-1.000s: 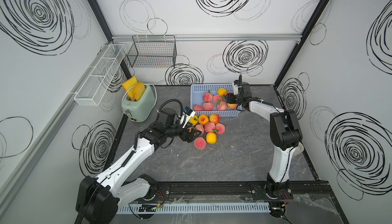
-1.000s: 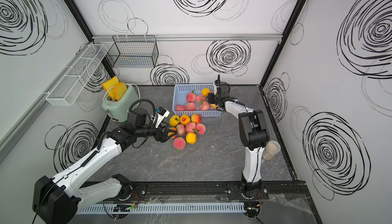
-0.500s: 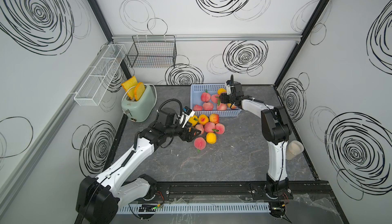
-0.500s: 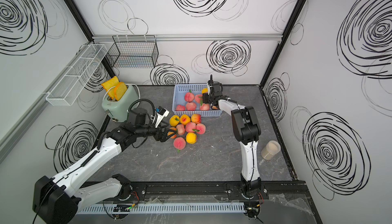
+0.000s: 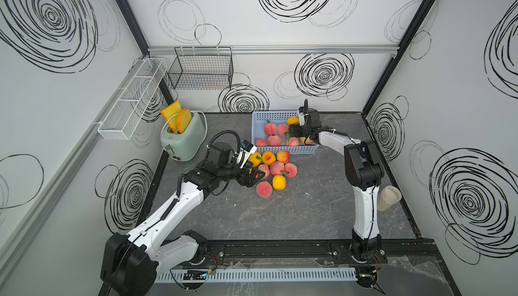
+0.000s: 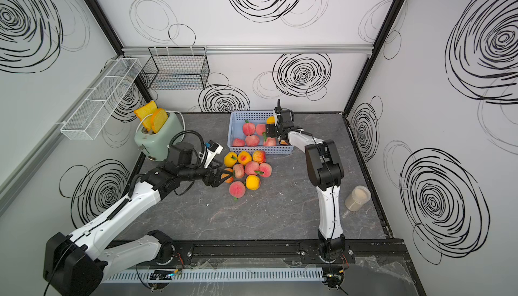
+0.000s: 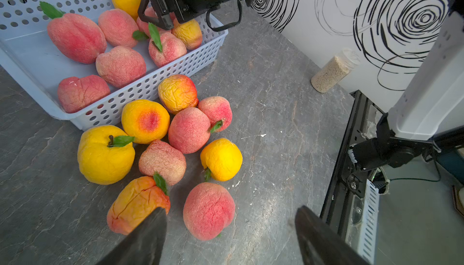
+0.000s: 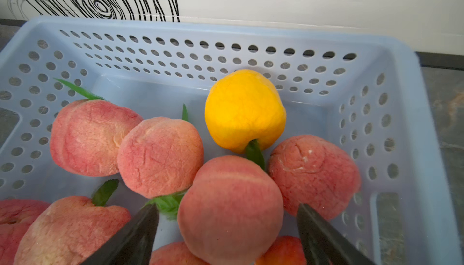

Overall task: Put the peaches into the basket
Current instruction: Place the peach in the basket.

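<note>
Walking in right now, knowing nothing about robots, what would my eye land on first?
Probably the bright heap of pink and yellow peaches on the dark table, just in front of the blue basket, which already holds several more. Then the left gripper hangs open at the heap's edge, and the right gripper is open over the basket's fruit. A mint-green toaster with two slices of bread stands at the back left.
</note>
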Tool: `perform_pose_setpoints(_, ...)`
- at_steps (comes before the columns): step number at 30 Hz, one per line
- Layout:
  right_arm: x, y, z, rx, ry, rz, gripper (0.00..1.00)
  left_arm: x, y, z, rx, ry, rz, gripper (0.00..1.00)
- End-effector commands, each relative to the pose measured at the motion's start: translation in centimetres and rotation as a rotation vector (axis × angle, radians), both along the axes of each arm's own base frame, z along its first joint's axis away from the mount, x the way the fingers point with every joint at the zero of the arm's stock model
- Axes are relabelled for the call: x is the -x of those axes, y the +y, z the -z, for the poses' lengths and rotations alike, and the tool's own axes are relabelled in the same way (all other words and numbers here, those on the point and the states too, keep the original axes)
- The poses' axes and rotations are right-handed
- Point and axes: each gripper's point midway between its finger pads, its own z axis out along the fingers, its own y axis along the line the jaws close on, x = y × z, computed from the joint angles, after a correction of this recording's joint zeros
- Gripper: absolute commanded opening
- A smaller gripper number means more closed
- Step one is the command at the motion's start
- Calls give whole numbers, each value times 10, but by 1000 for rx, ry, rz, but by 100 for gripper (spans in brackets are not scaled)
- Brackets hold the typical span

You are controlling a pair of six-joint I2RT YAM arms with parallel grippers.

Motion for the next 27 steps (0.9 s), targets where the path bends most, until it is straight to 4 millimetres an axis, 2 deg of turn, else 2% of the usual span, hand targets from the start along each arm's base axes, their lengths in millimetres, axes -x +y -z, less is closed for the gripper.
perform_pose_setpoints(1, -1, 0, -44, -17, -79, 14, 86, -4, 0, -9, 12, -25, -2, 85)
perform_pose_setpoints(7, 3, -5, -56, -37, -115, 30, 74, -4, 0, -9, 12, -26, -3, 85)
perform_pose_setpoints(11, 8, -5, -56, -38, -109, 24, 72, -4, 0, -9, 12, -24, -3, 85)
perform_pose_setpoints(17, 22, -8, -72, -58, -139, 13, 71, -4, 0, -8, 11, -21, -5, 84)
perform_pose_setpoints(22, 47, -11, -86, -71, -161, -13, 71, -5, 0, -7, 9, -16, -8, 84)
perform_pose_setpoints(27, 91, -16, -99, -104, -193, -55, 72, -7, 0, -4, 6, -6, -14, 83)
